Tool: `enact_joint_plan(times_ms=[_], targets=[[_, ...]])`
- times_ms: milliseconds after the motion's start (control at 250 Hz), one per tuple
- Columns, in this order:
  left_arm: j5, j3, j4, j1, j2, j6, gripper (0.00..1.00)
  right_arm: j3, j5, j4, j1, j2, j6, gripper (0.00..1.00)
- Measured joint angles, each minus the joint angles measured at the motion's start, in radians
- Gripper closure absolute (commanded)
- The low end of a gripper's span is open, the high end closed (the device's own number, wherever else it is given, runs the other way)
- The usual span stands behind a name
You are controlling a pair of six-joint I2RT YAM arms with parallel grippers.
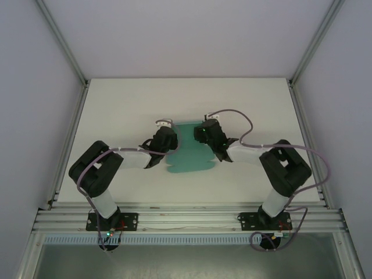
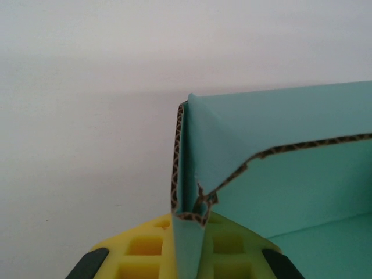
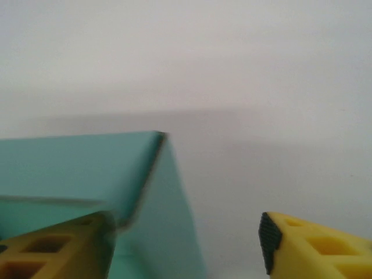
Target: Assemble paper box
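The paper box (image 1: 189, 152) lay in the middle of the white desk (image 1: 116, 110), between the two arms, with part of the teal card flat and its far part folded up. The left hand (image 1: 172, 139) was at the left far corner of it. In the left wrist view this hand (image 2: 187, 256) was pressed together on the card, pinching a raised corner of the paper box (image 2: 290, 192) where two layers of corrugated wall met and a torn-looking cut edge ran across. The right hand (image 1: 200, 133) was at the opposite far corner. In its own wrist view the right hand (image 3: 186, 244) stood spread, one of its yellow fingers (image 3: 52, 250) just beside the upright corner of the paper box (image 3: 75, 168) and the other well apart from it, so it held nothing. I judged the step in hand to be the raising and locking of the side walls at the far end, with the task perhaps near its middle, because the near part seemed flat on the desk. The next move probably called for the left hand to open and let go of its corner.
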Motion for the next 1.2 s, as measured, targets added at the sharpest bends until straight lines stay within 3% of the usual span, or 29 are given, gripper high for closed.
enact_joint_plan(times_ms=[60, 228, 396, 540, 692, 923, 1199], targets=[[0.0, 0.0, -0.006, 0.002, -0.005, 0.001, 1.0, -0.013, -0.042, 0.003, 0.0, -0.048, -0.029, 0.0], [0.013, 0.003, -0.055, 0.003, -0.055, 0.041, 1.0, -0.08, -0.113, 0.008, -0.002, -0.23, -0.018, 0.0], [0.116, 0.087, -0.214, 0.04, -0.117, 0.164, 1.0, -0.121, -0.057, -0.066, -0.021, -0.453, 0.045, 0.0], [0.314, 0.249, -0.463, 0.083, -0.144, 0.39, 1.0, -0.139, 0.008, -0.18, -0.061, -0.647, 0.082, 0.0], [0.467, 0.444, -0.826, 0.045, -0.126, 0.683, 1.0, -0.163, 0.013, -0.333, -0.095, -0.777, 0.087, 0.0], [0.417, 0.698, -1.175, -0.01, 0.111, 0.867, 1.0, -0.209, 0.008, -0.486, -0.127, -0.844, 0.097, 0.0], [0.243, 0.797, -1.235, -0.063, 0.349, 0.844, 1.0, -0.224, -0.006, -0.529, -0.186, -0.844, 0.097, 0.0]])
